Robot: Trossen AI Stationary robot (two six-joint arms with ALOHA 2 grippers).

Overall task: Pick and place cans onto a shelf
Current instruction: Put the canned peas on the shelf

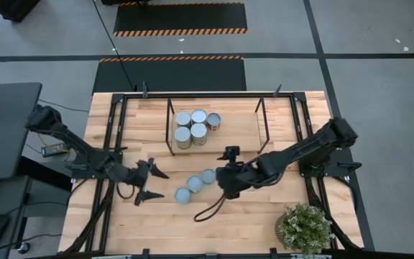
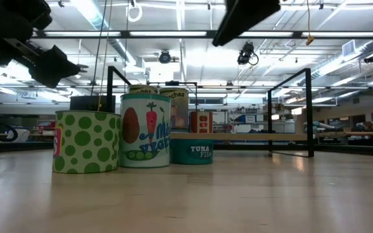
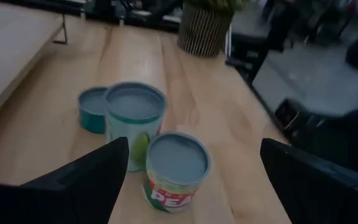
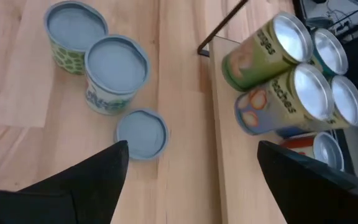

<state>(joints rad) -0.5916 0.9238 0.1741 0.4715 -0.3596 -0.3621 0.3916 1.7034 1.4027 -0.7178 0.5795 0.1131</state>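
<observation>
Quick count from the top-down camera: eight cans total; five of them bunched together on the one shelf, three more sitting in a diagonal row on the bare table in front of it; two robot arms, so two grippers, the left one and the right one; and a single potted plant at the table's corner.
</observation>
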